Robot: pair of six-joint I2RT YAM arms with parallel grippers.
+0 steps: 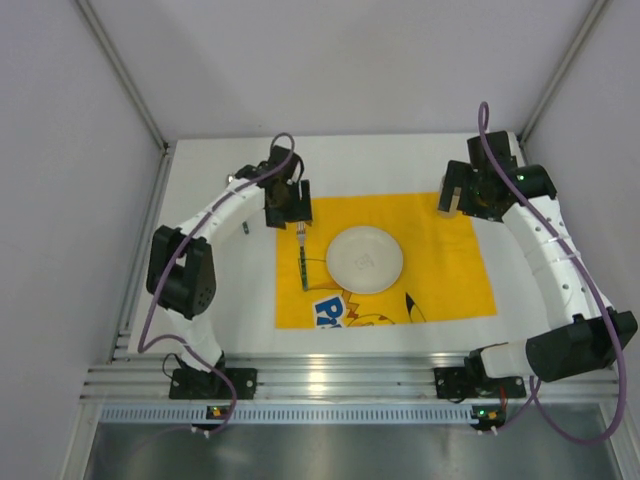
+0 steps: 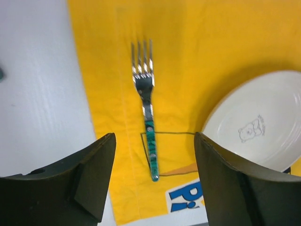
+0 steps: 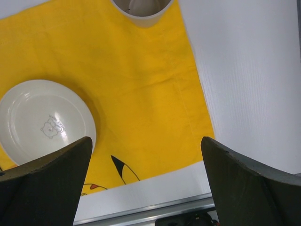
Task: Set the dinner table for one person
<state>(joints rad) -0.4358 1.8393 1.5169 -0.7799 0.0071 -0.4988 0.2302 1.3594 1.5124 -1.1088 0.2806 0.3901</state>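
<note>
The white dinner table [image 1: 250, 300] carries a yellow cartoon-printed mat [image 1: 450, 270]. A white plate [image 1: 364, 260] sits mid-mat. A fork [image 1: 303, 256] with a green handle lies on the mat left of the plate, tines pointing away from the rail. My left gripper [image 1: 298, 218] hovers over the tines end, open and empty. In the left wrist view the fork [image 2: 146, 103] lies between and below my open fingers [image 2: 94, 179]. My right gripper [image 1: 455, 200] is open and empty above the mat's far right part. A white cup [image 3: 141, 9] stands on the mat's far right corner.
A ribbed aluminium rail [image 1: 330, 375] runs along the table's near edge, also seen in the right wrist view [image 3: 141, 214]. Grey walls close in the table on the left, right and back. Bare white tabletop [image 3: 249, 84] lies to the right of the mat.
</note>
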